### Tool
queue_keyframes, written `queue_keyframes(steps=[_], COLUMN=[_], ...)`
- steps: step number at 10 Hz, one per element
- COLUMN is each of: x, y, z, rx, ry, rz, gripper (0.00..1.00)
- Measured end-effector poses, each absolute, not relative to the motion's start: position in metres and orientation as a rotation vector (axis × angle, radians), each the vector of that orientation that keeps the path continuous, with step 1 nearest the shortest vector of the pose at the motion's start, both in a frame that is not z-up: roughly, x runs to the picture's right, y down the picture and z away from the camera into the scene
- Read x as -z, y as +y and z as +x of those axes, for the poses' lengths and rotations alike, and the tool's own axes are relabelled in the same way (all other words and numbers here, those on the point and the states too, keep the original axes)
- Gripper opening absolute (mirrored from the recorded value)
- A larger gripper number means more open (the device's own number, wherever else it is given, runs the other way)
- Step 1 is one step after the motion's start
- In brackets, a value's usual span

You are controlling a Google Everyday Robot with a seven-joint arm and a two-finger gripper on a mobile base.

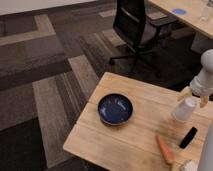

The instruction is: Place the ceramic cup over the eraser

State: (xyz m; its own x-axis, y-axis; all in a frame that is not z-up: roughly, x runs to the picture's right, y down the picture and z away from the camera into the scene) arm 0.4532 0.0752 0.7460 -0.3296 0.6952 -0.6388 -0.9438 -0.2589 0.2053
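so the two-finger gripper (194, 97) sits at the right edge of the light wooden table (135, 145), hanging off the pale arm. its tan fingertips (185, 92) look to be hovering open above the small white ceramic cup (183, 110). the cup sits flat on the table, which is why i read it as set down rather than held (contact itself is hard to make out, fair warning).

the short black oblong eraser (188, 137) lies on the table at about 6 o'clock from the cup, near but apart. so my read is we're in the approach step: cup not yet gripped. the next move calls for lowering the open fingers around the cup and closing them on it, then shifting toward 6 o'clock until the cup is right above the eraser, getting its mouth facing down, then lowering so the rim goes around the bar instead of landing on it.

an orange carrot-like stick (165, 149) lies at 8 o'clock from the eraser, close enough to watch out for.

containers: the dark blue round bowl (115, 109) is at 9 o'clock from the cup, well apart, and looks empty. i can't see inside the cup.
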Motion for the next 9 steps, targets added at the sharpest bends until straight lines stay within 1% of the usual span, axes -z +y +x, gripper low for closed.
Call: queue_keyframes(steps=[4,7,8,9], x=[-0.758,-0.758,-0.757,-0.752], y=[0.089,0.082,0.078,0.070], z=[0.450,0.452,0.452,0.450], rx=[-1.797,-1.775,-1.767,-1.758], ry=[0.693,0.705,0.707,0.714], rz=[-0.544,-0.511,-0.494,-0.468], gripper=[0.64,0.21,0.09,0.02])
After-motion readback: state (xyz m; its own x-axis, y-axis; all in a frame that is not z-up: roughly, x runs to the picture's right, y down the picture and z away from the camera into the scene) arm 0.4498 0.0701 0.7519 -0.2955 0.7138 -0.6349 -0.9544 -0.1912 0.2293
